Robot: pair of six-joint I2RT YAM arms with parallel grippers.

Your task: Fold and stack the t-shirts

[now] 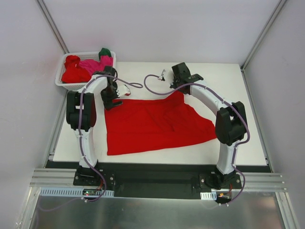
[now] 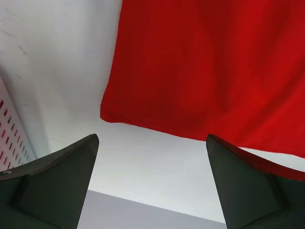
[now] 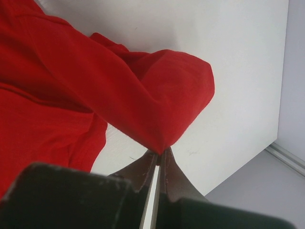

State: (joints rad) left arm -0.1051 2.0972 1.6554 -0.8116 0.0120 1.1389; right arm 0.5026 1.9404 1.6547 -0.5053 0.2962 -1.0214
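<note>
The red shirt (image 1: 152,124) lies spread over the middle of the table (image 1: 238,95), mostly flat, with its near edge close to the arm bases. That suits a first fold.

The right gripper (image 3: 157,155) is pressed together on a bunched point of cloth at the shirt's far right. The fabric rises from the table into a peak there, so the hold looks meant to carry that corner over the rest.

The left gripper (image 2: 151,138) is spread wide and holds nothing. It hovers just off the shirt's far left corner (image 2: 107,114), with bare table between its fingers. It is probably lined up to pinch the matching corner, so that both far corners travel together (a one-sided pull would skew the fold).

The other shirts, red (image 1: 74,71), pink (image 1: 93,64) and green (image 1: 105,51), sit heaped in the basket (image 1: 59,81) at the far left. They are out of the folding area and not yet folded.
</note>
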